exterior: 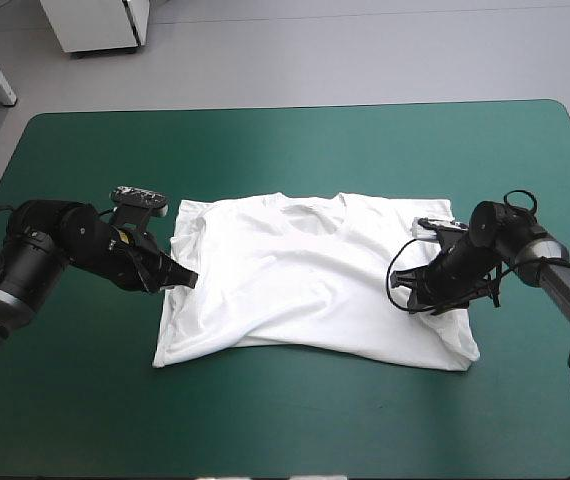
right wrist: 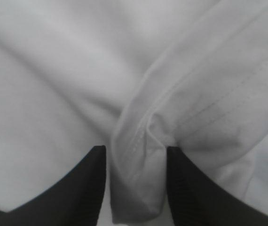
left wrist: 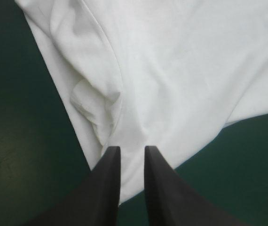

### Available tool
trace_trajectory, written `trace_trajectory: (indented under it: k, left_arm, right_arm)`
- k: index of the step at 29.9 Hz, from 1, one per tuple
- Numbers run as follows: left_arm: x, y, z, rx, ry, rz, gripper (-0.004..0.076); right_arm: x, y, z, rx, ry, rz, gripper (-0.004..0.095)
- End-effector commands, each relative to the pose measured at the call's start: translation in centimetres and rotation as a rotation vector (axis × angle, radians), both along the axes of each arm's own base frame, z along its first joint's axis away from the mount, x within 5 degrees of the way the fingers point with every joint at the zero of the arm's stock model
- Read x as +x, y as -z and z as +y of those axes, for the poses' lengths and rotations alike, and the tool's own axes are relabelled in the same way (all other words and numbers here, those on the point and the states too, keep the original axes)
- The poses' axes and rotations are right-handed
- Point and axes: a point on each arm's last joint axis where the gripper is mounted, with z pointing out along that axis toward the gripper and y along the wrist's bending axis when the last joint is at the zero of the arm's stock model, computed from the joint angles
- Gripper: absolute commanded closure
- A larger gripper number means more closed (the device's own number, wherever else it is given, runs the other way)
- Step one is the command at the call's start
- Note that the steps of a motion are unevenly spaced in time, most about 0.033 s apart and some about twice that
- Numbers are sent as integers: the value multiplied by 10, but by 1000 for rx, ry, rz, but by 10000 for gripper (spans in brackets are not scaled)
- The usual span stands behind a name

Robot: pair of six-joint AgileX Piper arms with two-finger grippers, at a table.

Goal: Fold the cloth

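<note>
The white T-shirt (exterior: pixel 295 280) lies spread flat in the middle of the table, collar toward the far edge, with soft wrinkles across it. My left gripper (exterior: pixel 187 280) is raised above the shirt's left side edge; in the left wrist view its black fingers (left wrist: pixel 132 150) are all but shut with the shirt's edge (left wrist: pixel 181 70) below them. My right gripper (exterior: pixel 420 300) rests on the shirt's right side near the sleeve. In the right wrist view a thick stitched fold of the shirt (right wrist: pixel 54 70) lies between its opening fingers (right wrist: pixel 136 150).
The teal-green cover (exterior: pixel 285 420) stretches wide around the shirt on every side. Its left edge lies beyond my left arm and its right edge beyond my right arm. A wide strip of cover separates the shirt's hem from the front edge.
</note>
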Motion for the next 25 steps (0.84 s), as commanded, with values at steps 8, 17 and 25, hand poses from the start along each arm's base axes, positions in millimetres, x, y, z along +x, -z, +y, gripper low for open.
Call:
trace_trajectory:
  k: [8, 17, 25]
  left_arm:
    - [-3, -18, -1, -48, -5, -75, 587]
    - [-7, -16, -2, -49, 2, -38, 587]
    - [-10, -9, 3, 17, -52, 16, 588]
  right_arm:
    - [3, -74, -4, -41, -76, -168, 477]
    - [-23, -111, -15, -112, -72, -226, 480]
    - [-56, -145, -29, -192, -11, -347, 480]
